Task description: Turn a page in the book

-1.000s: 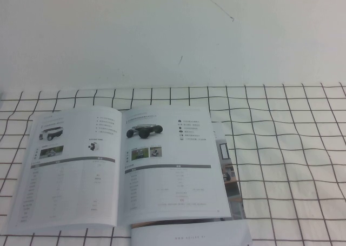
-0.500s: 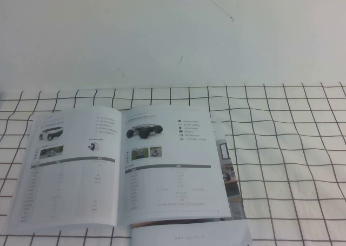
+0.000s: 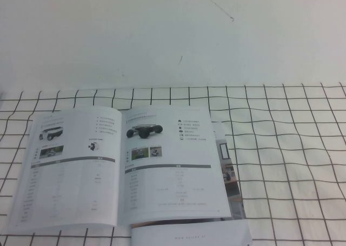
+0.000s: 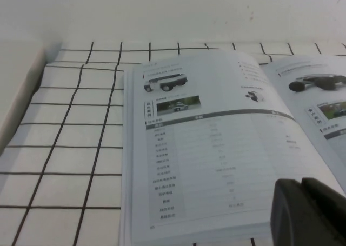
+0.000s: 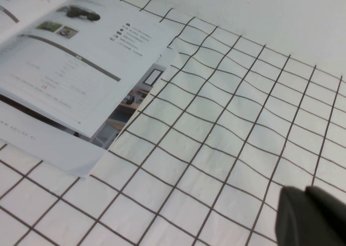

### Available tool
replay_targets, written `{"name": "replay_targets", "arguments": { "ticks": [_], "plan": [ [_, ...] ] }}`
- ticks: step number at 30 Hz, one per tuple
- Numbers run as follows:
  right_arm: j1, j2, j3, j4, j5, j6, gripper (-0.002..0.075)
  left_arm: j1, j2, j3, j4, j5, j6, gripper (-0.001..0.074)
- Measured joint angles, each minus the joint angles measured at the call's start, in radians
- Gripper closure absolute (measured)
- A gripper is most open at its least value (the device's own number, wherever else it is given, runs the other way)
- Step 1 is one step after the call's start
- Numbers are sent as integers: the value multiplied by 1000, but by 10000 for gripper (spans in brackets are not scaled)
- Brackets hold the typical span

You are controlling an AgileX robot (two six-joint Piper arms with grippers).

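The book point(image 3: 124, 167) lies open and flat on the gridded cloth at the left-centre of the high view. Its right-hand page point(image 3: 173, 170) shows a dark wheeled vehicle, an icon list, a grey band and faint tables. The left-hand page point(image 3: 70, 170) shows a white vehicle. Neither gripper appears in the high view. My left gripper point(image 4: 301, 185) is shut and empty, hovering short of the near edge of the left-hand page point(image 4: 216, 143). My right gripper point(image 5: 305, 192) is shut and empty above bare cloth, well to the right of the book point(image 5: 65, 67).
A white cloth with a black grid point(image 3: 286, 148) covers the table up to a plain white wall point(image 3: 162, 35). A strip of coloured page point(image 3: 227, 173) pokes out under the book's right edge. A white sheet point(image 3: 189, 236) shows under its front edge.
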Motion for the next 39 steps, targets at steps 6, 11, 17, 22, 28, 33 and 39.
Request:
{"name": "replay_targets", "arguments": {
  "ticks": [6, 11, 17, 22, 28, 33, 39],
  "plan": [
    [0, 0, 0, 2, 3, 0, 728, 12, -26, 13, -33, 46, 19, 738],
    [0, 0, 0, 2, 3, 0, 728, -13, -28, 13, -35, 50, 40, 738],
    [0, 0, 0, 2, 3, 0, 728, -23, -28, 13, -35, 50, 71, 738],
    [0, 0, 0, 2, 3, 0, 728, -23, -28, 13, -35, 50, 81, 738],
    [0, 0, 0, 2, 3, 0, 728, -23, -28, 13, -35, 50, 86, 738],
    [0, 0, 0, 2, 3, 0, 728, -23, -28, 13, -35, 50, 88, 738],
    [0, -5, 3, 2, -1, 0, 728, -23, -28, 13, -35, 50, 92, 738]
  ]
}}
